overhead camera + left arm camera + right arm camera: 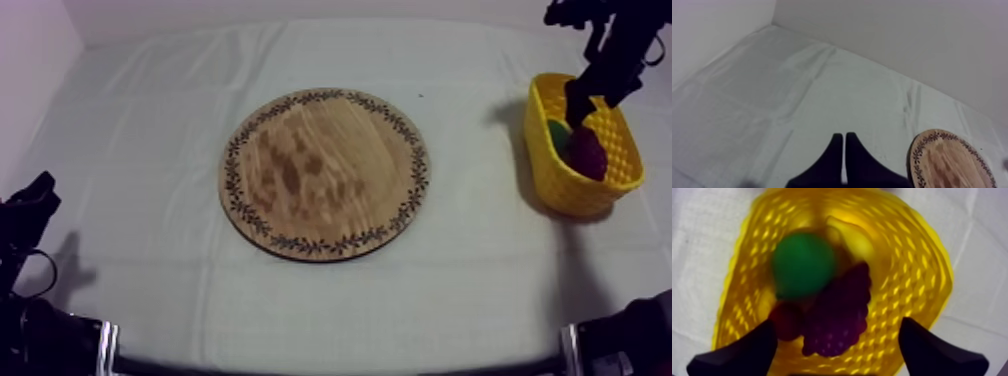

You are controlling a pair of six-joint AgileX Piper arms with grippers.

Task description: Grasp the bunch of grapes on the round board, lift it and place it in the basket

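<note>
1. The bunch of grapes [839,313] lies inside the yellow basket [917,258], dark purple against the yellow mesh.
2. My right gripper [837,327] hangs directly above the bunch with its jaws wide apart. The two black fingers [747,355] stand one to each side of the grapes, clear of them, and grip nothing.
3. Sharing the basket I see a green pear [803,263], which overlaps one side of the bunch. A small red fruit [786,320] sits just beside the grapes, partly under the pear.
4. In the top view the basket stands at the right side of the tabletop [150,120]. My right arm [625,40] comes in from the upper right and reaches down over the basket's rim.
5. The round wooden board [325,170], with its patterned rim, lies in the middle of the tabletop, well apart from the basket and the grapes.
6. My left gripper [844,140] sits low at the left side, far from the grapes. Its fingers are pressed together in a narrow wedge with nothing between them, over the cloth [772,90] near the board's edge.
</note>
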